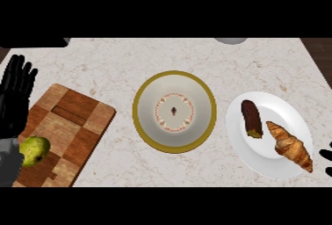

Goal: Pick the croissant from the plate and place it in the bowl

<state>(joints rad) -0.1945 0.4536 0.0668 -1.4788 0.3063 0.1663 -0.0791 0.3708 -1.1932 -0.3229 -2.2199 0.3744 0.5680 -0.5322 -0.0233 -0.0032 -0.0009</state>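
Note:
A golden-brown croissant (pixel 290 145) lies on the right part of a white plate (pixel 259 154) at the right of the counter. Beside it on the same plate rests a dark brown oblong food item (pixel 251 118). A white bowl (pixel 174 111) with a gold rim and a red dotted ring inside stands at the middle, with nothing in it. My left hand (pixel 16 94) rests open at the left edge, fingers up. Only the fingertips of my right hand (pixel 326 154) show at the right edge, just right of the plate.
A checkered wooden cutting board (pixel 65 132) lies at the left with a green pear (pixel 34 149) on its lower left corner, next to my left forearm. A grey object (pixel 231 40) peeks in at the counter's far edge.

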